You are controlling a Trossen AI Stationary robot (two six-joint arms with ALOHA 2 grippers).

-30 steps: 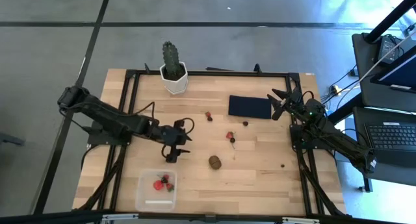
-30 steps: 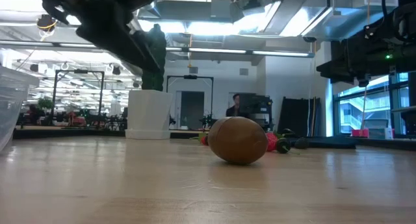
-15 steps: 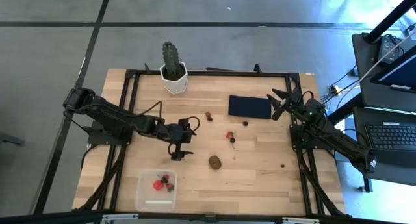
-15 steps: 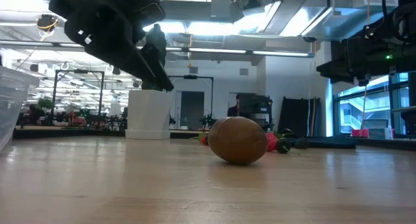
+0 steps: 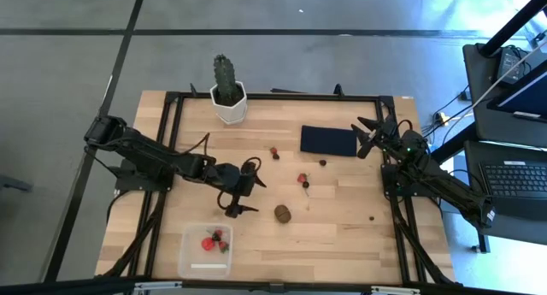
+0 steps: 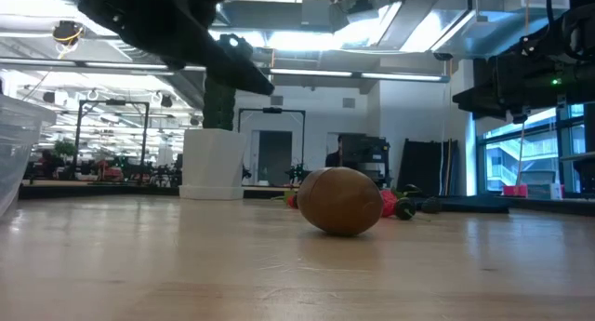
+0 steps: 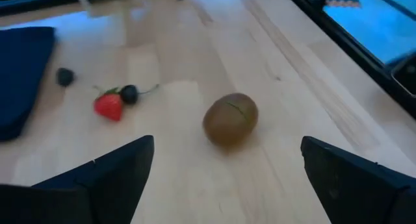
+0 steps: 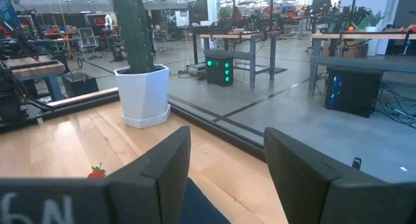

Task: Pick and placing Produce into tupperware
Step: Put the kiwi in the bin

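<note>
The clear tupperware (image 5: 205,250) stands near the table's near left, with red strawberries (image 5: 214,241) inside. A brown kiwi (image 5: 282,213) lies at the table's middle; it also shows in the left wrist view (image 7: 230,119) and the low view (image 6: 340,201). A strawberry with a dark berry (image 5: 303,180) lies farther back, also in the left wrist view (image 7: 114,104). More berries lie by the navy rectangle (image 5: 328,141). My left gripper (image 5: 242,198) is open and empty, above the table left of the kiwi. My right gripper (image 5: 369,134) is open and empty at the far right.
A green cactus in a white pot (image 5: 228,94) stands at the far edge. A lone dark berry (image 5: 372,217) lies toward the right. A strawberry (image 5: 274,151) lies left of the navy rectangle. Bare wood lies between the kiwi and the tupperware.
My left gripper has gone toward the table's right edge, nearer the kiwi, and has turned about. My right arm has kept still.
</note>
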